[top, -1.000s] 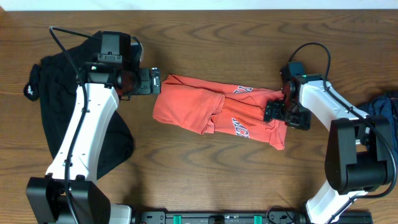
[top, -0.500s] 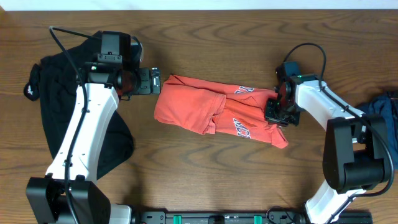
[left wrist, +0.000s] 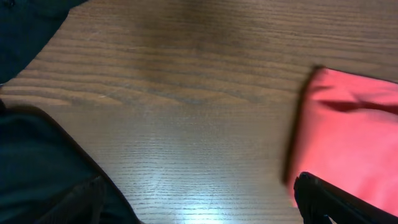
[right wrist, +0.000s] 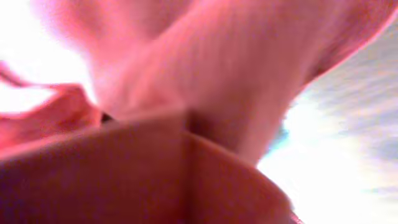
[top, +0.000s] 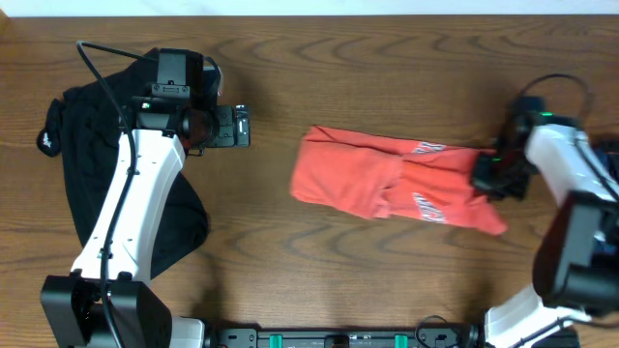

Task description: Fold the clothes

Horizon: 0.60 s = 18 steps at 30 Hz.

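Note:
A crumpled red shirt (top: pixel 387 184) with white lettering lies right of the table's middle. My right gripper (top: pixel 486 174) is shut on its right end. In the right wrist view, red fabric (right wrist: pixel 205 93) fills the frame and hides the fingers. My left gripper (top: pixel 244 127) hovers open over bare wood, well left of the shirt and apart from it. The left wrist view shows the shirt's left edge (left wrist: pixel 354 130) at the right, with one dark fingertip (left wrist: pixel 329 199) in front of it. Nothing lies between the left fingers.
A black garment (top: pixel 87 126) is heaped at the far left under the left arm, and it also shows in the left wrist view (left wrist: pixel 31 168). A sliver of dark blue cloth (top: pixel 611 147) sits at the right edge behind the right arm.
My right gripper has shut on the shirt's right end and dragged the whole shirt to the right. The left arm has stayed still and open.

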Motion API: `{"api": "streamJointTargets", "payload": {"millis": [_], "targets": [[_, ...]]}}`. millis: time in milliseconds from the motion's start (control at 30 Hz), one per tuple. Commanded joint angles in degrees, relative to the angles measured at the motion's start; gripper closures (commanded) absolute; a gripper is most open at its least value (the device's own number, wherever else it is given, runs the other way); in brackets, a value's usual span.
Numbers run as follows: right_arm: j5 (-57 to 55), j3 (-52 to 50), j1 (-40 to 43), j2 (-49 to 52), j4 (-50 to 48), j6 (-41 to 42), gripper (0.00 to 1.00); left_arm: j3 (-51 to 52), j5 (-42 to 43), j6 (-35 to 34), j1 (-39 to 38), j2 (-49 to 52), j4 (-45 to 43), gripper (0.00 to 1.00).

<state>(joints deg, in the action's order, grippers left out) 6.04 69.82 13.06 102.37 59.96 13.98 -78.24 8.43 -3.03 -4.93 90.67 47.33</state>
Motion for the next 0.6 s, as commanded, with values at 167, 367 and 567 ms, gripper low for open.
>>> {"api": "streamJointTargets", "payload": {"millis": [167, 367, 567], "targets": [[7.76, 13.38, 3.15, -6.91, 8.44, -12.44, 0.99, 0.46, -0.48, -0.5, 0.11, 0.33, -0.02, 0.02], [7.91, 18.12, -6.25, -6.88, 10.51, -12.07, 0.99, 0.46, -0.48, -0.5, 0.09, 0.33, -0.02, 0.02], [7.67, 18.14, -18.29, -5.7, 8.02, -7.91, 0.99, 0.46, -0.48, -0.5, 0.11, 0.33, 0.0, 0.02]]}}
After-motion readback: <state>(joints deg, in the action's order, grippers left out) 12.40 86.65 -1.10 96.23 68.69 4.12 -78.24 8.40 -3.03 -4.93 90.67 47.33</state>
